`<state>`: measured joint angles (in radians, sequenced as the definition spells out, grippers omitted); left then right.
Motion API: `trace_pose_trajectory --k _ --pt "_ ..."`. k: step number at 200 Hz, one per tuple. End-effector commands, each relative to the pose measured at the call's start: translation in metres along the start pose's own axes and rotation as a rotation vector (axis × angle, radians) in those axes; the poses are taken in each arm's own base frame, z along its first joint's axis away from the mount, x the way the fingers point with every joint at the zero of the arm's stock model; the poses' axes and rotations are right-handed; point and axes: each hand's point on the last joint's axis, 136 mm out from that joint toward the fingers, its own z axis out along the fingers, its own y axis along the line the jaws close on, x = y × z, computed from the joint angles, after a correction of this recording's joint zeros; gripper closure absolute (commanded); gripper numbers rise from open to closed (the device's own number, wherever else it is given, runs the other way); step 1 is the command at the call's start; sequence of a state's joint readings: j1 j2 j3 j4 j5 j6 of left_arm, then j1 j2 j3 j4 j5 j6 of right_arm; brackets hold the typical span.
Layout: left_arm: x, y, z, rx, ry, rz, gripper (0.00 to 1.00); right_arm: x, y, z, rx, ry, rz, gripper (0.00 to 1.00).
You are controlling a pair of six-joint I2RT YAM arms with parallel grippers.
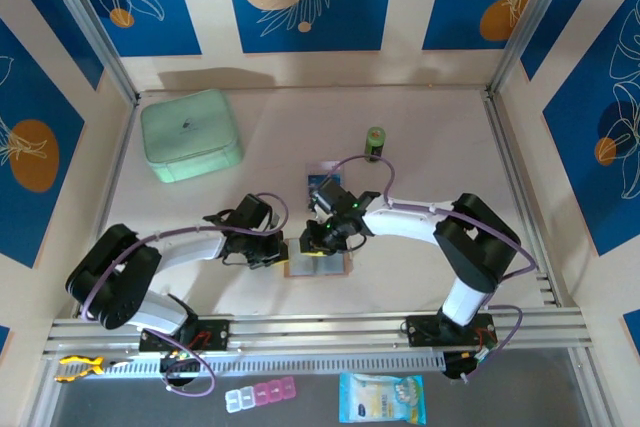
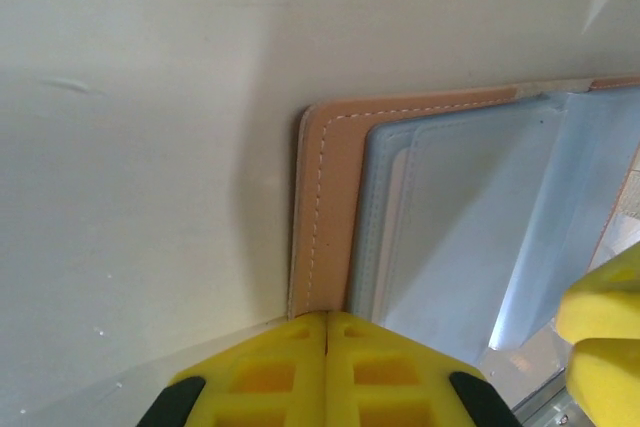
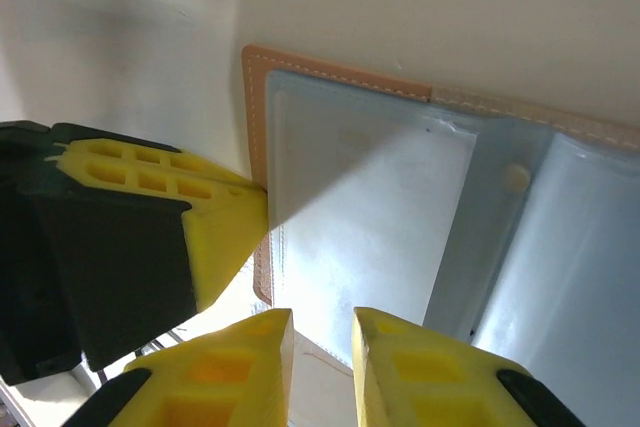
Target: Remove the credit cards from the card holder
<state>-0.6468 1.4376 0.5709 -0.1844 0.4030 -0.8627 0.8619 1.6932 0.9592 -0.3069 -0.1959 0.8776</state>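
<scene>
The card holder (image 1: 320, 267) lies open and flat on the table, tan border outward and grey-blue pockets (image 2: 470, 227) facing up. My left gripper (image 2: 327, 319) is shut, its joined tips resting on the holder's tan left border (image 2: 322, 217). My right gripper (image 3: 320, 332) hovers over the holder's near edge (image 3: 360, 247), jaws slightly open with nothing between them. The left gripper's yellow finger (image 3: 215, 227) touches the border beside it. A small blue-and-white credit card (image 1: 320, 184) lies on the table just beyond the right wrist.
A mint-green case (image 1: 190, 134) sits at the back left and a small green bottle (image 1: 375, 141) stands behind the arms. A pill organiser (image 1: 260, 396) and a wipes packet (image 1: 381, 399) lie below the front rail. Walls close in on three sides.
</scene>
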Motion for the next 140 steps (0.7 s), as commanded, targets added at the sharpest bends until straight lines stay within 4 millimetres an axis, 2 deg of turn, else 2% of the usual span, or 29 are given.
trace_pose_trajectory --k 1,59,98,140 --pt "0.010 0.019 -0.001 -0.083 0.018 -0.010 1.00 0.009 0.001 0.009 -0.023 0.046 0.016 0.75" --pt "0.010 0.019 -0.002 -0.084 0.014 -0.010 1.00 0.011 -0.002 0.019 -0.018 0.072 0.028 0.73" --pt "0.010 0.019 -0.001 -0.086 0.018 -0.011 1.00 0.014 -0.014 0.022 0.029 0.083 0.045 0.71" --pt "0.010 0.022 0.000 -0.094 0.018 -0.013 1.00 0.015 -0.025 0.017 0.086 0.063 0.055 0.71"
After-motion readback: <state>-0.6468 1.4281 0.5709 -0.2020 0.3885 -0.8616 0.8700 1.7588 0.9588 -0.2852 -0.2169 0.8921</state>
